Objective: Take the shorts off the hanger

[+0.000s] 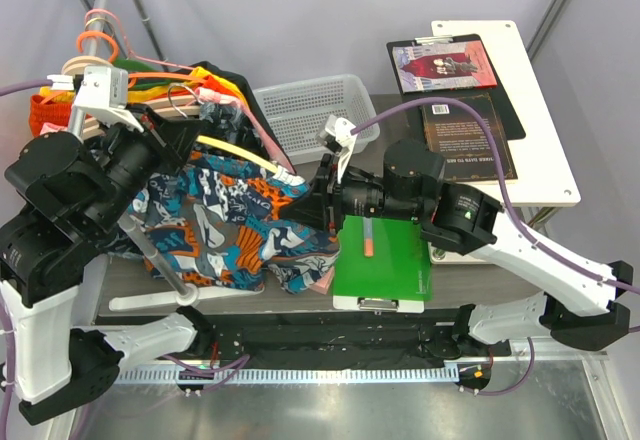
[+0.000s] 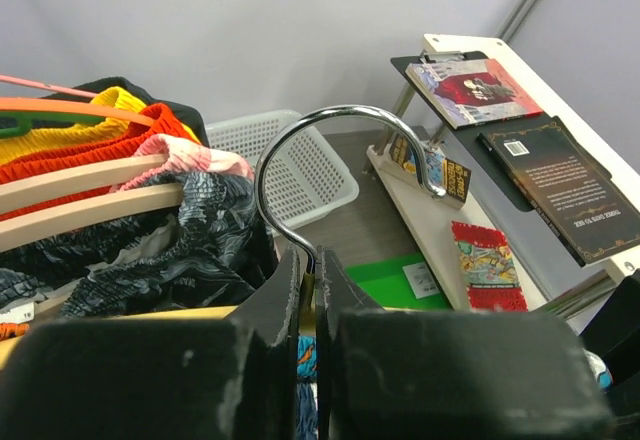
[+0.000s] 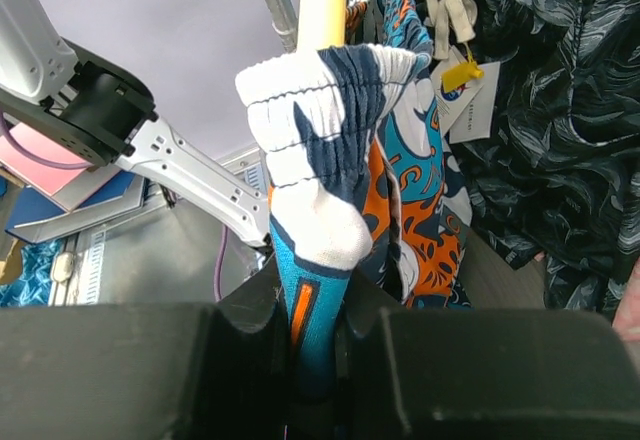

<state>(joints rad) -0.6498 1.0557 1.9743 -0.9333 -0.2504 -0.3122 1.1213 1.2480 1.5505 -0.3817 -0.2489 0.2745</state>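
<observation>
Left wrist view: left gripper (image 2: 308,262) pinched on the hanger (image 2: 336,111), right gripper (image 3: 314,295) clamped on the shorts (image 3: 325,120)

The left wrist view shows the left gripper's two black fingers standing together, with the stem of the hanger's shiny hook nipped between their tips. The hook rises straight out of the fingers and arches over to their right. Just below the tips a pale yellow strip of the hanger's arm runs off to the left, with a scrap of blue print under it. Close on the left of the fingers hangs a dark leaf-patterned garment (image 2: 190,230), past it two beige hangers (image 2: 80,210), then an orange-red knit (image 2: 100,155). Beyond the hook sits a white mesh basket (image 2: 310,185). Farther right of the fingers lies a green board (image 2: 385,278), and beyond that books (image 2: 475,88) lean on a white shelf (image 2: 432,225).

In the right wrist view the right gripper's fingers are closed on a fold of the shorts. Blue and orange cloth fills the gap between them, and the white gathered waistband bunches just above the tips. The pale yellow hanger arm goes straight up from that bunch. To the right of the fingers the rest of the print hangs down, then a yellow tag (image 3: 458,76), then the dark leaf garment.

From the top external camera the two grippers face each other along the hanger, the left at its hook end and the right at the arm's far end, and the shorts droop below and between them
</observation>
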